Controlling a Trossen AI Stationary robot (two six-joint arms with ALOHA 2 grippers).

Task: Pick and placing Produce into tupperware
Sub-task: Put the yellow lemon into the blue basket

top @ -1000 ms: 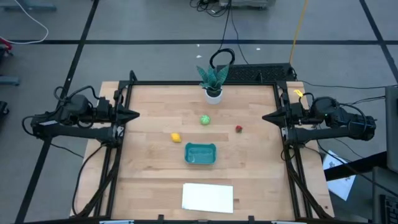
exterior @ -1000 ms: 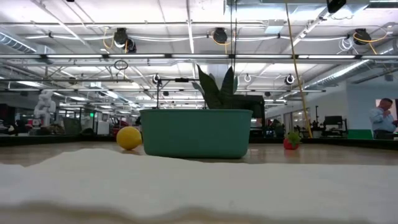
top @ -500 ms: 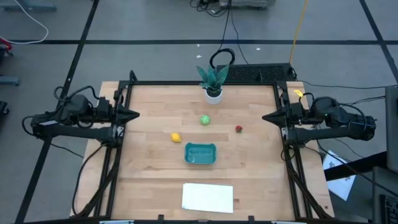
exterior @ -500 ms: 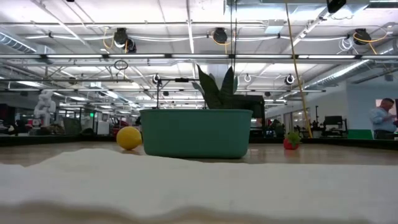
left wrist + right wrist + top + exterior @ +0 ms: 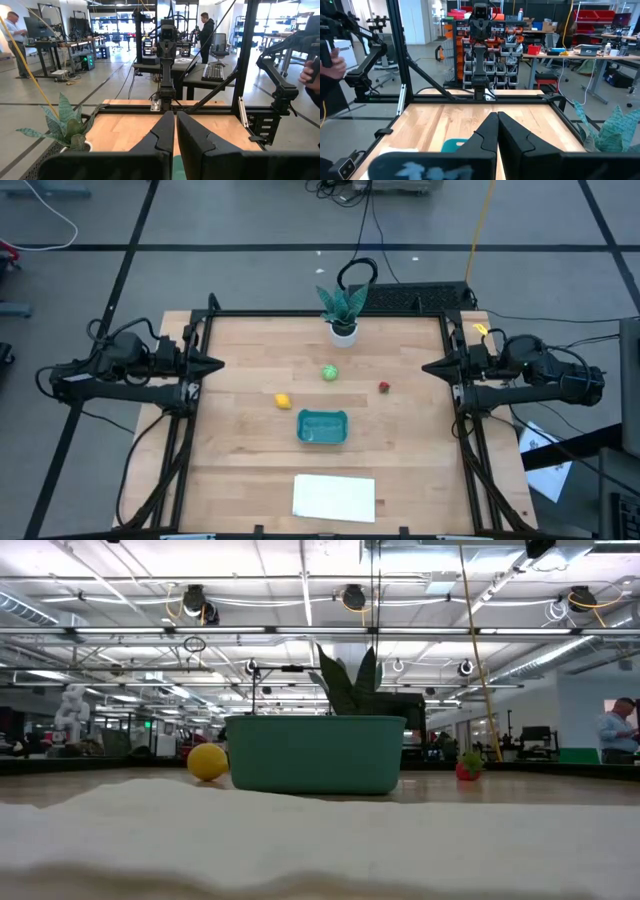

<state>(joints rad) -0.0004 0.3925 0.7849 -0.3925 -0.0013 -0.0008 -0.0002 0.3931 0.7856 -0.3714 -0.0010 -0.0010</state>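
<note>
The teal tupperware (image 5: pixel 322 427) (image 5: pixel 315 753) sits near the table's middle. A yellow lemon piece (image 5: pixel 283 401) (image 5: pixel 207 761) lies on the wood to its left, a round green piece (image 5: pixel 330 373) beyond it, and a tiny red piece (image 5: pixel 383 387) (image 5: pixel 466 769) to its right and farther back. My left gripper (image 5: pixel 219 364) (image 5: pixel 175 117) waits shut at the table's left edge. My right gripper (image 5: pixel 427 367) (image 5: pixel 497 118) waits shut at the right edge. Both are far from the produce.
A leafy plant in a white pot (image 5: pixel 343 311) stands at the far edge. A flat white sheet (image 5: pixel 334 497) lies at the near edge and fills the low view's foreground. A black frame (image 5: pixel 330 313) borders the table. People stand in the room beyond.
</note>
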